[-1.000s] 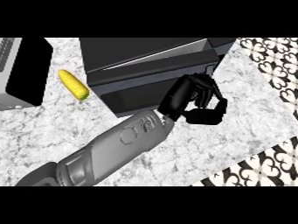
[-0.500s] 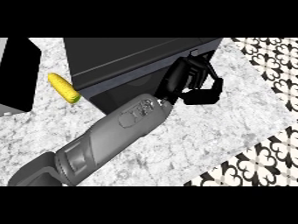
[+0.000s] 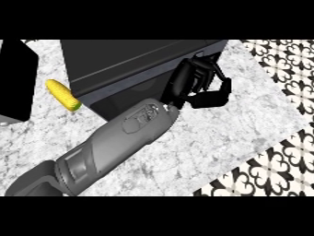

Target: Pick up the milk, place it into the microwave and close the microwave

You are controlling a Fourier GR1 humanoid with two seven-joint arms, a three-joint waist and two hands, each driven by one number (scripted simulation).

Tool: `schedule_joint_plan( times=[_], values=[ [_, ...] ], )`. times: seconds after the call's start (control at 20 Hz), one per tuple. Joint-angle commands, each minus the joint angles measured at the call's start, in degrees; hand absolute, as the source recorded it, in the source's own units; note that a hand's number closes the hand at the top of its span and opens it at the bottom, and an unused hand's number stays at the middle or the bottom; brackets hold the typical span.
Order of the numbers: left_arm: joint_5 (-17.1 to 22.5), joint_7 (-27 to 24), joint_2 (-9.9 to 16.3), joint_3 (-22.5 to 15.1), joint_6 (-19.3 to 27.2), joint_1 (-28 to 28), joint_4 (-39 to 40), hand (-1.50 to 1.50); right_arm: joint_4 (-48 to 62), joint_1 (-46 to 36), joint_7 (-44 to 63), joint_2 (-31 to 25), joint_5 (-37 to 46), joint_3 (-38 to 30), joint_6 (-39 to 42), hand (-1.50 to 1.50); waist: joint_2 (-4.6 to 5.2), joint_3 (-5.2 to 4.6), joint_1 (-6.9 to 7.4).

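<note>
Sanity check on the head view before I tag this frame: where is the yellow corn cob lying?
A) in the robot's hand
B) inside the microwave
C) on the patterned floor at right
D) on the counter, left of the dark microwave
D: the corn cob lies on the marble counter just left of the dark microwave, apart from the hand at the microwave's right front.

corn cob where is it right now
In the head view the corn cob lies on the counter at left, between the microwave and a dark-faced box at the left edge.
</note>
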Motion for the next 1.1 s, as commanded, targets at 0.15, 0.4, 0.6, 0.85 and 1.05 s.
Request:
schedule_joint_plan(
  times=[0.15,0.4,0.6,0.85,1.05],
  values=[
    [1.14,-0.63,-1.68,0.12,0.21,-3.6,2.93,1.5,0.97,-1.48,1.53,-2.73,-1.16,-1.63,-0.13,-1.5,0.75,0.14,-1.28],
    [1.5,-1.06,-1.66,-0.53,1.54,-3.85,2.75,1.5,1.42,-2.75,2.15,-3.62,-2.82,-1.87,0.04,-1.5,0.89,0.23,-1.67],
    [2.08,-1.7,-1.66,-0.52,2.11,-4.0,2.78,1.5,1.84,-3.15,2.46,-4.32,-4.3,-2.02,0.85,-1.5,0.84,0.29,-1.99],
    [2.85,-1.76,-1.65,-0.98,3.0,-4.04,2.68,1.5,2.82,-3.81,3.15,-5.21,-5.68,-2.46,0.93,-1.5,0.82,0.32,-2.16],
    [3.2,-2.01,-1.64,-1.4,3.65,-4.03,2.72,1.5,3.2,-4.57,3.59,-6.13,-6.79,-2.65,1.43,-1.5,0.98,0.33,-2.33]
  ],
)
